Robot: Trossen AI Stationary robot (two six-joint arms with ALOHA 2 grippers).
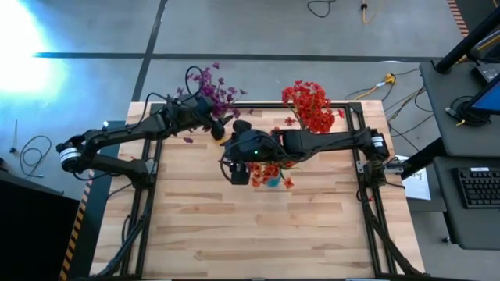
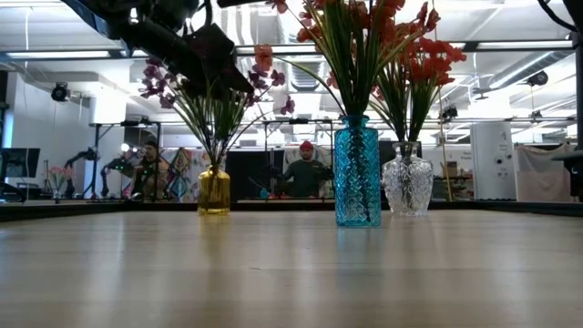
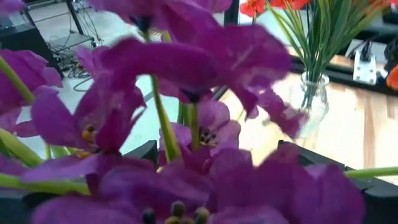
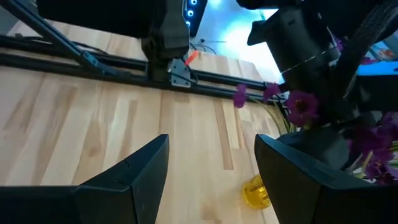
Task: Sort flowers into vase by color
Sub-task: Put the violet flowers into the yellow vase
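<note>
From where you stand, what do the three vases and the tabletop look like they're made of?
The blue vase looks like glass, see-through with a cut diamond pattern. The clear vase seems to be ribbed glass; stems show through it. The yellow vase looks like tinted amber glass, though plastic is possible. The tabletop looks like pale wood planks with visible grain.

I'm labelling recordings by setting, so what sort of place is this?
Probably a robotics lab or workshop hall: a wooden table on a black frame, a concrete floor with loose cables, and, in the low view, people at benches under open ceiling lights.

Robotics lab: open hall w/ other arm rigs (image 2: pixel 100 169), desk keyboard (image 1: pixel 478 187).
</note>
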